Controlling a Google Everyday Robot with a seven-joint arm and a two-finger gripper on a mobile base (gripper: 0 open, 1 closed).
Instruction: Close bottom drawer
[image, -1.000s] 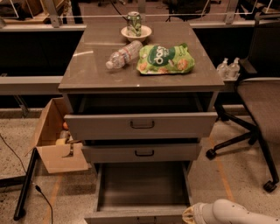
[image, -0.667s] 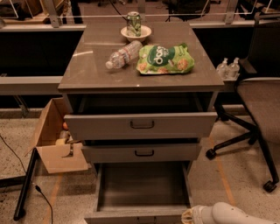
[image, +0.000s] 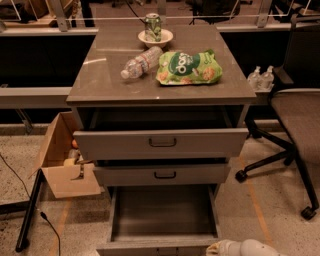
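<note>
The bottom drawer (image: 164, 214) is the lowest of three grey-brown drawers and is pulled far out, so its long plain grey tray lies open. Its low front (image: 150, 248) sits at the bottom edge of the camera view, and its handle is cut off by the frame. My gripper (image: 220, 247) is the pale tip of a white arm (image: 252, 248) at the bottom right. It sits just right of the drawer front's right corner. Whether it touches the front cannot be told.
The middle drawer (image: 162, 175) and top drawer (image: 161, 143) are both partly pulled out. On the cabinet top lie a water bottle (image: 141, 62), a green chip bag (image: 189, 66) and a bowl with a can (image: 154, 34). A cardboard box (image: 62, 160) stands at the left, an office chair (image: 295, 120) at the right.
The white arm has slid slightly left and lower at the bottom right. The drawers have not moved.
</note>
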